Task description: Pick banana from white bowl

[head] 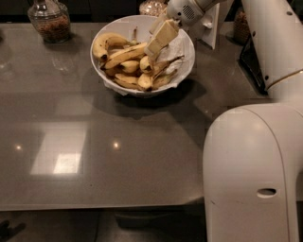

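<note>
The white bowl [186, 67] stands at the back middle of the grey table, lined with crumpled white paper and holding several bananas. The banana [124, 56], long, slim and yellow, lies across the top of the pile, slanting up to the right. My gripper [152, 49] reaches down into the bowl from the upper right, and its tip is at the right end of that banana, touching or just above it. A thick curved banana [105, 41] lies at the bowl's left, with short stubby ones [130, 66] below.
A glass jar [49, 21] stands at the back left, another jar [152, 6] behind the bowl and a third [240, 26] at the back right. A white upright card [211, 29] and a dark flat device [250, 59] stand to the right. My white body [251, 175] fills the lower right.
</note>
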`<state>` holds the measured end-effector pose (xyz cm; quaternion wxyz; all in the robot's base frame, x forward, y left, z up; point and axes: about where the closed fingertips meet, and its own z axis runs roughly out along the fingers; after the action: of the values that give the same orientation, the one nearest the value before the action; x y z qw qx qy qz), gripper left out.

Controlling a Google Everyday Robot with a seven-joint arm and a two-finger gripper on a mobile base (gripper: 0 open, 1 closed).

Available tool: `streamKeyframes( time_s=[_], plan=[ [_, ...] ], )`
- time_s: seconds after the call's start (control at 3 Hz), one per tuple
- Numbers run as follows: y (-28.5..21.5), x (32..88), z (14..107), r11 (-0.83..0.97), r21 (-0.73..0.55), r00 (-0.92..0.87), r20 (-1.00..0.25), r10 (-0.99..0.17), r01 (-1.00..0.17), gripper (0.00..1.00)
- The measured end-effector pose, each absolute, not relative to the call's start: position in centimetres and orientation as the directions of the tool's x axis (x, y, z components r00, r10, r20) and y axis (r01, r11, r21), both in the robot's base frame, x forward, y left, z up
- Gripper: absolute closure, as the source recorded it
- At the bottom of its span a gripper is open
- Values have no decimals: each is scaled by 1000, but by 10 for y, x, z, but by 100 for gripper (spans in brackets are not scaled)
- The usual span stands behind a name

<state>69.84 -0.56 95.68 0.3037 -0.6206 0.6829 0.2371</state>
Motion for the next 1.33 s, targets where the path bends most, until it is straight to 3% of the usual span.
streamKeyframes(
  time_s=[1.33],
  plan=[
    [7,716,927,145,33,-126,-701,-702,-989,30]
  ],
)
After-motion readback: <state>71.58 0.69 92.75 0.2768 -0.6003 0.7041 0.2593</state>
